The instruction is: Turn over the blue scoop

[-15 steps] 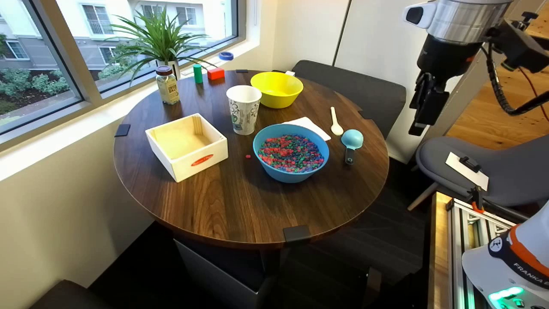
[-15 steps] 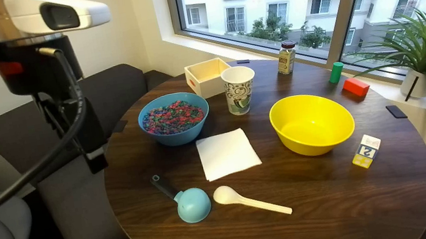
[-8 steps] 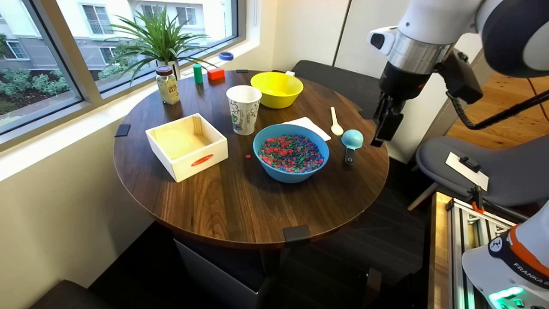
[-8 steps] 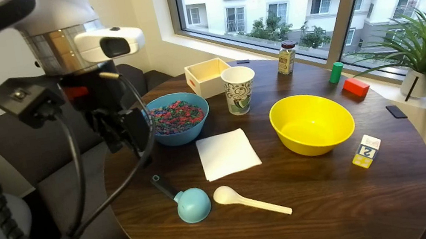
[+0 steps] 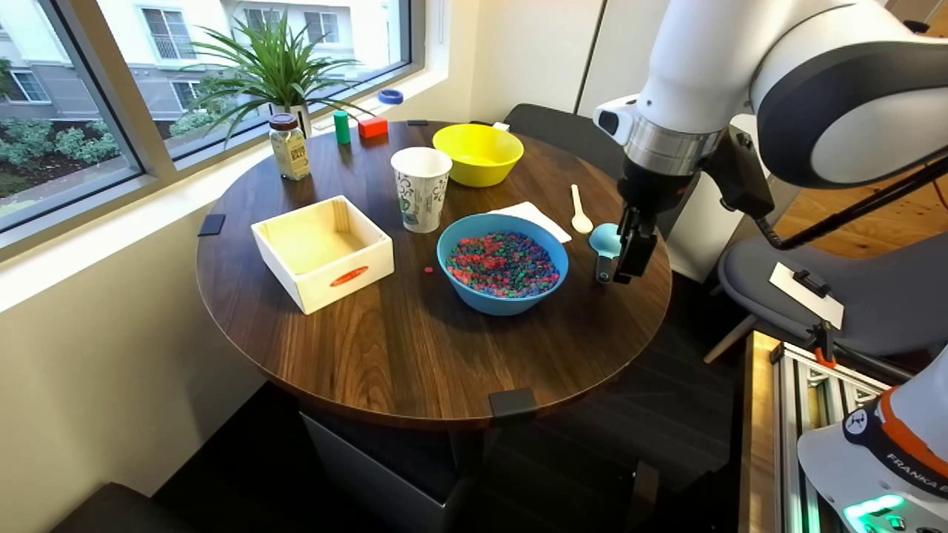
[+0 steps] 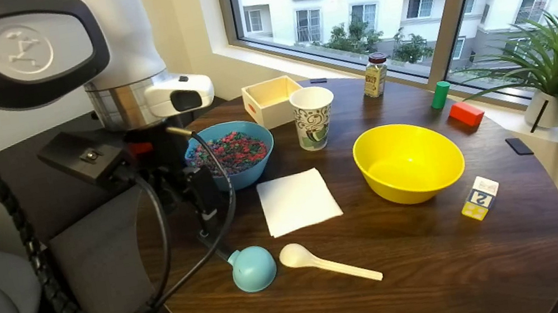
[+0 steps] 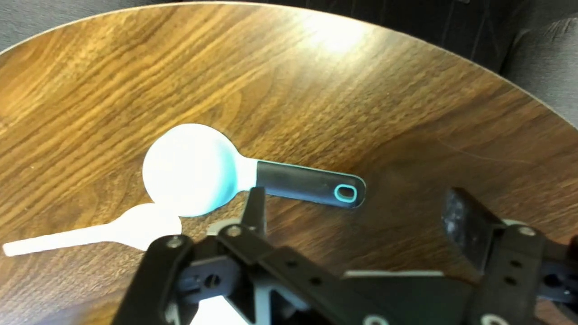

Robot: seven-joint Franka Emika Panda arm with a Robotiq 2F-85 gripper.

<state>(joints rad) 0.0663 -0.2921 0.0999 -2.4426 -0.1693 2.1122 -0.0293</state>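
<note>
Wrist view: gripper with 2 fingers wide apart. Blue scoop on table, dome up, handle toward 3 o'clock; white spoon just beside the cup at 7 o'clock. In an exterior view, blue bowl of colourful bits sits at 9 o'clock from scoop.

1 wht. spoon nr. napkin
</note>
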